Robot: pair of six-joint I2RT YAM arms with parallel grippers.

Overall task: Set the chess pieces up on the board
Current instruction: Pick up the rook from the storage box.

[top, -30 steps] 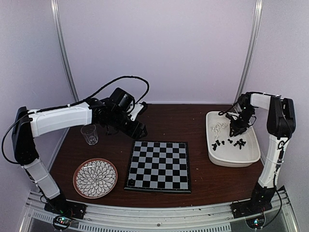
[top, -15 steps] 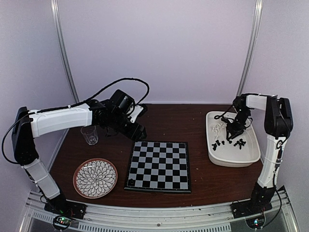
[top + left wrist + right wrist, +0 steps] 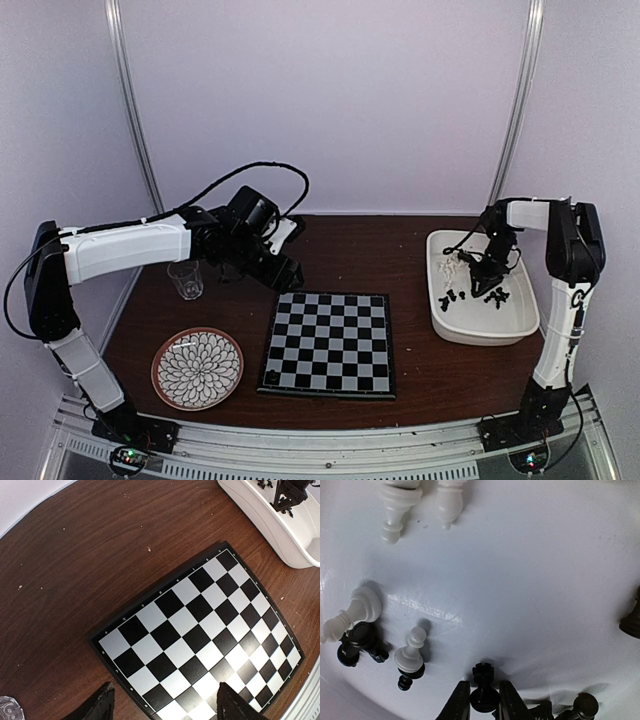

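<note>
Right pincer (image 3: 483, 684) closed on a black piece (image 3: 484, 696) at frame bottom, inside the white tub (image 3: 530, 570): lift it straight up, kept upright, before you cross to the board (image 3: 328, 343); left pincer (image 3: 164, 686) open.

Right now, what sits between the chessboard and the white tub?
Nothing: just bare brown tabletop between the board and the tub, seen in the top view.

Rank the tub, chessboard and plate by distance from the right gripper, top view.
1. Tub, right side: the right gripper sits inside it.
2. Chessboard, table centre.
3. Plate, near-left corner.
</note>
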